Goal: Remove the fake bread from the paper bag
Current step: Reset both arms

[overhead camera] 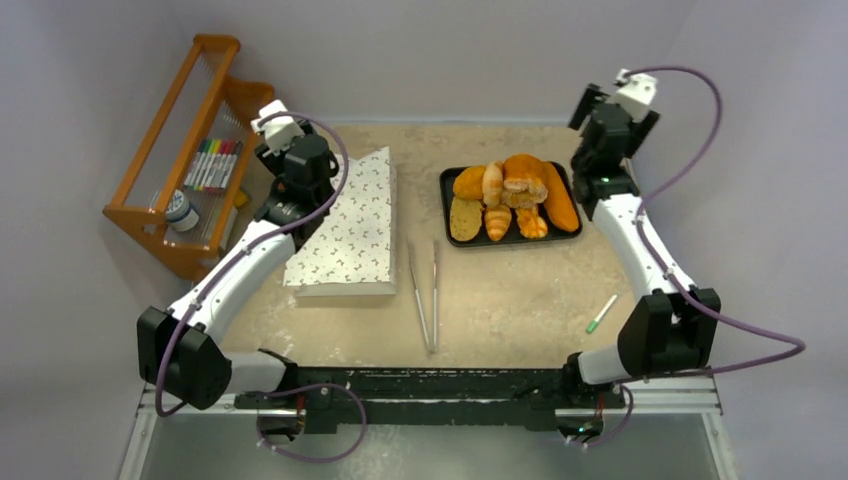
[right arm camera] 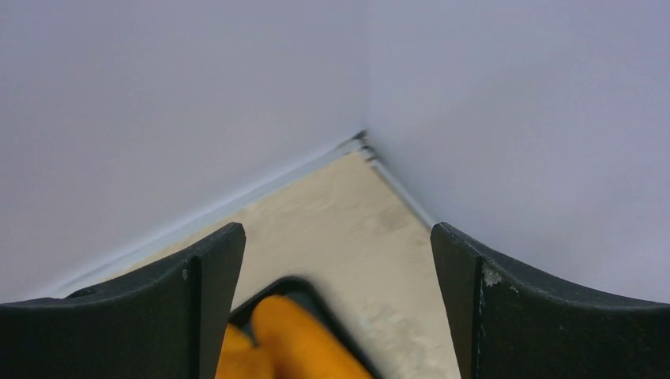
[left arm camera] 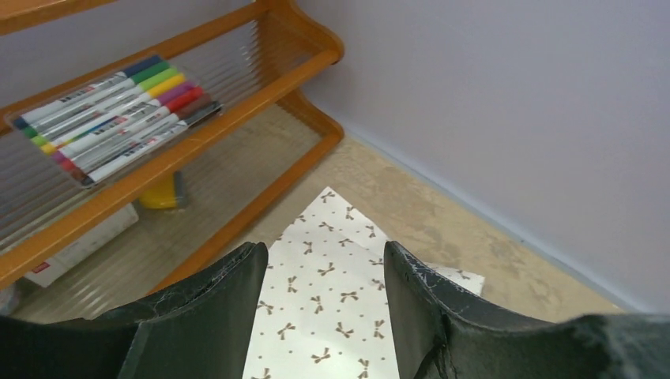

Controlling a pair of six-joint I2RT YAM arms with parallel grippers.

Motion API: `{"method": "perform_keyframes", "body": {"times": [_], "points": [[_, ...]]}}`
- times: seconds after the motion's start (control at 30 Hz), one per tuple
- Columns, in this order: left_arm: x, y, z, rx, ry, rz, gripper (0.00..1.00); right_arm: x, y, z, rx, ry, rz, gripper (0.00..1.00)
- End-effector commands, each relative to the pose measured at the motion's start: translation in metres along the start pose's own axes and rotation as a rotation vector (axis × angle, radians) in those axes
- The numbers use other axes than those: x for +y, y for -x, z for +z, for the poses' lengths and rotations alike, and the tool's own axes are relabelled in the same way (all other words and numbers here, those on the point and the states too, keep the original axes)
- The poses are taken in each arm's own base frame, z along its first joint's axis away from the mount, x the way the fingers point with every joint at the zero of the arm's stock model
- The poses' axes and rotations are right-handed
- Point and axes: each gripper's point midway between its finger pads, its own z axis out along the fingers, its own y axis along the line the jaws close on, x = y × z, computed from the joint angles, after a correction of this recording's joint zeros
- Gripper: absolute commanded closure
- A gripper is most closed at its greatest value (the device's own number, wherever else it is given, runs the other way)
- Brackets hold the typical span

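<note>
Hazard first: the right gripper (right arm camera: 337, 237) stood with its jaws wide apart and empty over the right end of the black tray (overhead camera: 446, 178). Any descent you commanded from there risked striking the heaped fake bread (overhead camera: 512, 195) and tipping a loaf over the low rim. The left gripper (left arm camera: 320, 257) had its jaws apart with nothing between them. It was poised over the upper left corner of the paper bag (overhead camera: 345, 225) and close to the wooden rack (overhead camera: 160, 215), so a careless swing toward the left of the frame would likely have clipped the rack. Dragging the bag toward the lower centre could also have pushed it into the two thin metal tools (overhead camera: 425, 295) lying just beside it. Containers: the tray, right of centre in the overhead view, held all the visible bread: long loaves, rolls, croissants and a flat slice, packed touching. The bag lay flat and closed left of centre, and you could not tell whether any piece was inside. The rack held a pack of markers (left arm camera: 111, 118).
</note>
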Motion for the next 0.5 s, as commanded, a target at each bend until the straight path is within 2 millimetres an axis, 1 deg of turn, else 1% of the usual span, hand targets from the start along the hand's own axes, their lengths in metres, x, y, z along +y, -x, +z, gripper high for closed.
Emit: {"method": "perform_keyframes", "body": {"times": [0.0, 0.03, 0.1, 0.27, 0.37, 0.47], "points": [[0.015, 0.018, -0.004, -0.096, 0.043, 0.011, 0.43, -0.051, 0.015, 0.016, -0.078, -0.093, 0.098, 0.05], [0.016, 0.015, -0.004, -0.095, 0.043, 0.015, 0.43, -0.061, 0.010, 0.015, -0.084, -0.132, 0.106, 0.01], [0.018, 0.008, -0.002, -0.090, 0.050, 0.023, 0.43, -0.073, -0.004, 0.013, -0.068, -0.189, 0.110, 0.00], [0.019, -0.011, 0.003, -0.075, 0.056, 0.032, 0.43, -0.085, -0.046, 0.013, 0.060, -0.296, 0.141, 0.00], [0.016, -0.017, 0.006, -0.064, 0.053, 0.033, 0.43, -0.086, -0.056, 0.014, 0.114, -0.340, 0.160, 0.00], [0.014, -0.015, 0.006, -0.070, 0.048, 0.022, 0.43, -0.090, -0.055, 0.012, 0.127, -0.367, 0.167, 0.00]]}}
